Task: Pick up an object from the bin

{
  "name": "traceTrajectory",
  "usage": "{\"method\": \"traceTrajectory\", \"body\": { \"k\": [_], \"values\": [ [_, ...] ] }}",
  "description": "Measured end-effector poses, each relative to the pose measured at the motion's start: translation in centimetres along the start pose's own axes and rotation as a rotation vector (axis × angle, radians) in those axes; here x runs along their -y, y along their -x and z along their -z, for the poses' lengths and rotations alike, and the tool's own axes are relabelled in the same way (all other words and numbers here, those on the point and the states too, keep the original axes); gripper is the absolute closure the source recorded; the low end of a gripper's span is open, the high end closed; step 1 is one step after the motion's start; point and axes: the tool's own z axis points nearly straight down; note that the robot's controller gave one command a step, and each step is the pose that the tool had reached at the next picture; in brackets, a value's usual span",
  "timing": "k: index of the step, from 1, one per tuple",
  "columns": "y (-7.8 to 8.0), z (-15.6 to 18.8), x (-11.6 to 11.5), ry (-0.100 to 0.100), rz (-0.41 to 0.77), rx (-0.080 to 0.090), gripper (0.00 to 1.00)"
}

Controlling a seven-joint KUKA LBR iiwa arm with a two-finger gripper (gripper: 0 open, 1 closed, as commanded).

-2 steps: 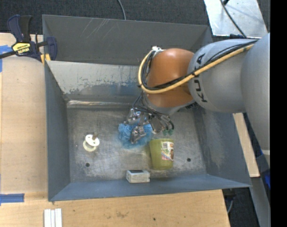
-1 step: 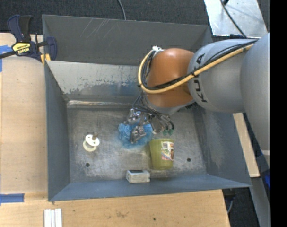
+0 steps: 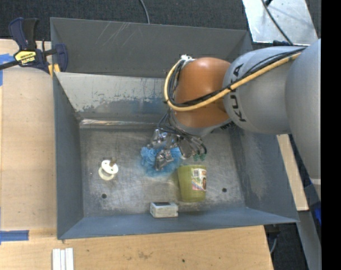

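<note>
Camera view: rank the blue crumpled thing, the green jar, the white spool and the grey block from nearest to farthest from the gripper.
1. Blue crumpled thing, mid-bin, directly under the gripper.
2. Green jar, lower right of it.
3. Grey block at the front wall and white spool on the left: too close to call.

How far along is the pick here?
Done: the hand is low in the bin, right at the blue crumpled thing mid-floor. In hand: nothing visibly lifted; a grip cannot be confirmed. Left: the lift out. The green bottle, white piece and grey block lie on the floor.
</note>
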Motion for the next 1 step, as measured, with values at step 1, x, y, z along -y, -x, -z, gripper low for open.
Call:
{"method": "traceTrajectory", "body": {
  "k": [1],
  "values": [
    [-0.77, 11.23, -0.87, -0.002, -0.021, -0.003, 1.00]
  ]
}}
